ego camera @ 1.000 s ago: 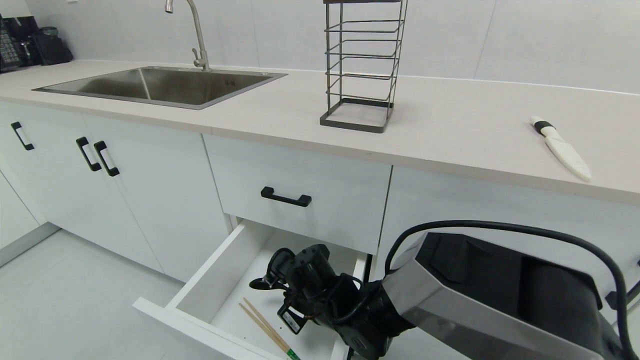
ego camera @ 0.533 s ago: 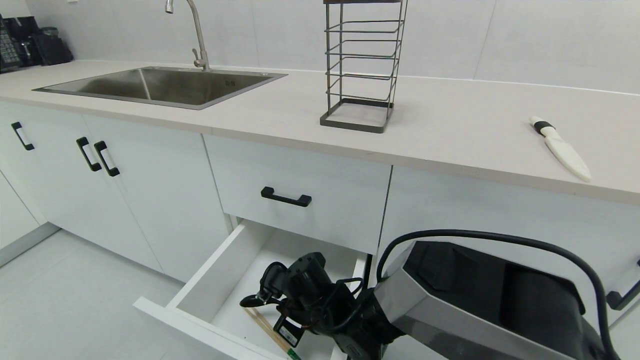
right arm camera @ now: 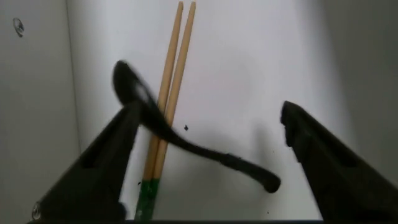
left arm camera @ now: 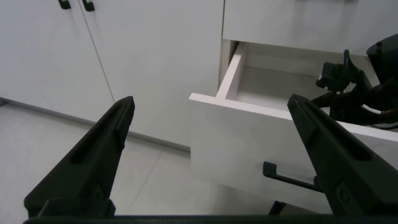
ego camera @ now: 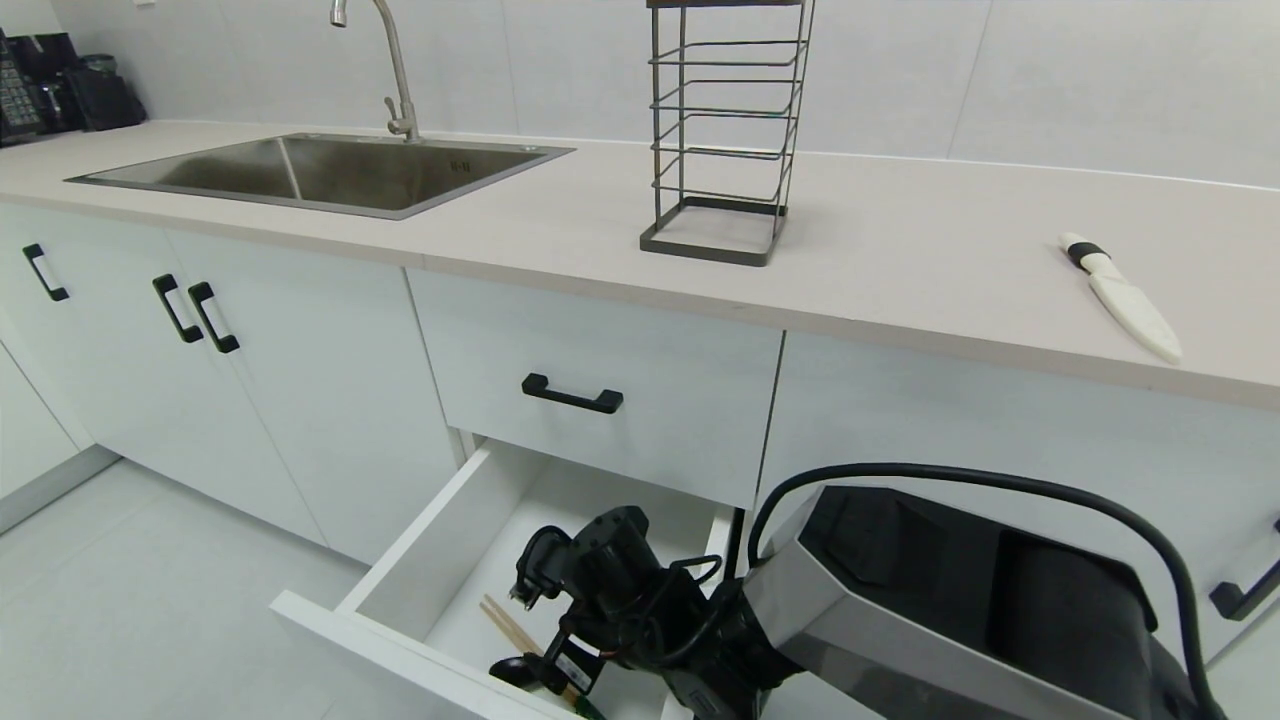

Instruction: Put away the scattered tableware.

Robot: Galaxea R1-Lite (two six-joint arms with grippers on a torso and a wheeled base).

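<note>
Right pincer (right arm camera: pixel 210 124) spread open, black spoon (right arm camera: pixel 186 145) just below, across chopsticks (right arm camera: pixel 174 68), in drawer (right arm camera: pixel 249 62)

Spoon (right arm camera: pixel 186 146) over chopsticks (right arm camera: pixel 171 81) in drawer (ego camera: pixel 420 550); knife (ego camera: pixel 1122 297) on counter (ego camera: pixel 900 260).

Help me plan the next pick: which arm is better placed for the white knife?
Right, probably: the white knife lies on the counter, on that arm's side, and the right gripper is open, the black spoon lying in the drawer.

Black spoon (right arm camera: pixel 186 140) — green-tipped tan chopsticks (right arm camera: pixel 179 68)
</note>
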